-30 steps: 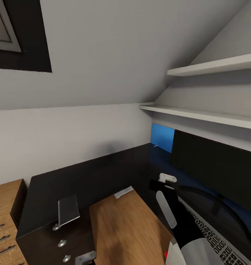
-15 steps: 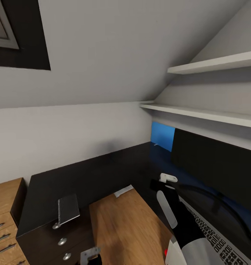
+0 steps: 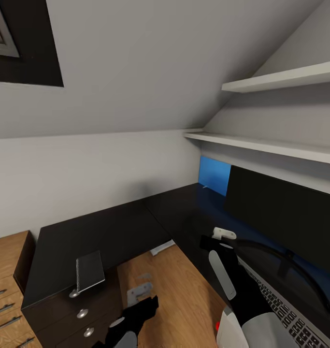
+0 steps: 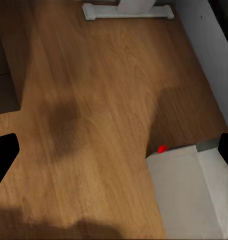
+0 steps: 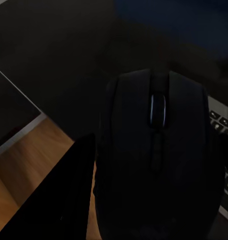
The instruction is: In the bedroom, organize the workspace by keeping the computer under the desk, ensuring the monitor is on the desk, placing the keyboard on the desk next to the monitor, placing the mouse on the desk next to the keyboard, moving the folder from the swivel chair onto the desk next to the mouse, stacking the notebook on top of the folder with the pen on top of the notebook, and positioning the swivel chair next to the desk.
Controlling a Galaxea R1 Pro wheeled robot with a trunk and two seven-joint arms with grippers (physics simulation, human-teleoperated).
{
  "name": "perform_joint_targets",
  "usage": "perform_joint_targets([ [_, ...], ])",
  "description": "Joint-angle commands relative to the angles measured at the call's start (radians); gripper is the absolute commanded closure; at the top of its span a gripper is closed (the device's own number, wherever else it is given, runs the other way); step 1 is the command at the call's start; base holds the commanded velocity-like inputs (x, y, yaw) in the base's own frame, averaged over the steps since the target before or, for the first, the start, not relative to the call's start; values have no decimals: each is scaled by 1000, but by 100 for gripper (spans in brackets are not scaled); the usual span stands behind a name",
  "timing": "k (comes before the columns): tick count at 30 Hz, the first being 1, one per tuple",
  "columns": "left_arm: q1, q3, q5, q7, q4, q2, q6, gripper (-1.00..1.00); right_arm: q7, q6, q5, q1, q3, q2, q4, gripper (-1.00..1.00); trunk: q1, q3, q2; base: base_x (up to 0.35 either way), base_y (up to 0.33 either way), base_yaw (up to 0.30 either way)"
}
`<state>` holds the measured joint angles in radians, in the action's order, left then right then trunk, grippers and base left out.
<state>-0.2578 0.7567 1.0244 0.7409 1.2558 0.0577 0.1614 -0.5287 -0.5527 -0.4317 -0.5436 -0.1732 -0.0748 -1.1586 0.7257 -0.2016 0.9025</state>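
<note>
My left hand [image 3: 136, 309] has swung up, fingers spread — right hand [image 3: 218, 239] grips the mouse [image 5: 154, 150] over the desk [image 3: 111, 232].

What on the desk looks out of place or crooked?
The notebook lies at the desk's near edge above the drawers, with one end over that edge. The keyboard and the monitor look orderly.
</note>
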Motion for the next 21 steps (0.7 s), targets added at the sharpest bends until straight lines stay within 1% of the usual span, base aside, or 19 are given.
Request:
perform_joint_targets([
  [1,-1,-30,3,6,48,0,33,-100,-8,0,-10,-1,-2,1,-1,100,0,-3,1,0,0,0],
  [2,-2,-63,3,6,93,0,69,-100,-8,0,-10,-1,-2,1,0,100,0,-5,1,0,0,0],
  [3,-2,-87,3,5,137,1,108,-100,-8,0,-10,-1,-1,1,0,100,0,-6,1,0,0,0],
  [4,-2,-102,5,5,172,9,140,-100,-8,0,-10,-1,-1,2,0,100,0,-8,1,0,0,0],
  [6,-1,-117,7,5,210,28,174,-100,-8,1,-10,-1,-1,2,2,100,0,-11,1,0,0,0],
  [10,-1,-125,9,5,246,87,194,-100,-7,2,-10,-1,-4,1,6,100,0,-17,1,0,0,0],
  [11,-1,-125,9,5,248,93,195,-100,-7,2,-10,-1,-4,1,5,100,0,-19,1,0,0,0],
  [13,-1,-125,8,5,260,100,195,-100,-7,2,-10,-1,-4,1,3,100,0,-20,1,0,0,0],
  [16,0,-125,6,6,308,105,194,-100,-7,3,-11,-1,-4,1,2,100,0,-21,1,0,0,0],
  [20,0,-116,5,5,327,108,193,-100,-7,3,-11,-1,-4,1,1,100,0,-21,1,0,0,0],
  [21,0,-113,5,5,340,114,193,-100,-7,3,-10,-1,-4,1,1,100,0,-21,1,0,0,0],
])
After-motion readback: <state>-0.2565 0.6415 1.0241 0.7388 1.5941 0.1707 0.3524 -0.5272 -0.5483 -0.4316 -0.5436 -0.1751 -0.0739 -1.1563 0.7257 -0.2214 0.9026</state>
